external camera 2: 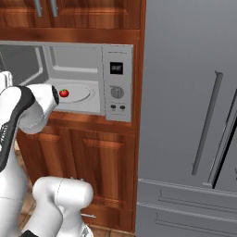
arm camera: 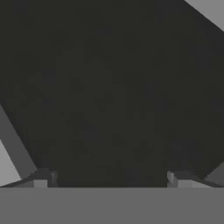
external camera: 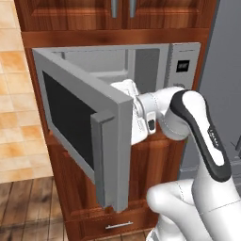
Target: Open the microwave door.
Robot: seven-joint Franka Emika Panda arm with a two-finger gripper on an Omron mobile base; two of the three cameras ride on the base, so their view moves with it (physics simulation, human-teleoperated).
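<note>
Tool (arm camera: 111, 177) wide, fingertips apart, holding nothing, pressed close against inner glass of microwave door (external camera: 70, 117). Door swung roughly halfway out from microwave (external camera 2: 115, 83). Recommend steady outward push near handle edge. Tomato (external camera 2: 64, 93) inside cavity.

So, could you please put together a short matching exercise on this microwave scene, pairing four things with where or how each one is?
Things:
1. microwave door
2. tomato
3. control panel
4. gripper

Place or state:
A. on the turntable plate inside the cavity
B. swung well open, its bar handle facing the camera in the left base view
C. fingers spread apart, right up against the door's dark glass
D. on the microwave's right side, beside the cavity, with display and dial

Pairs: 1-B, 2-A, 3-D, 4-C
</note>
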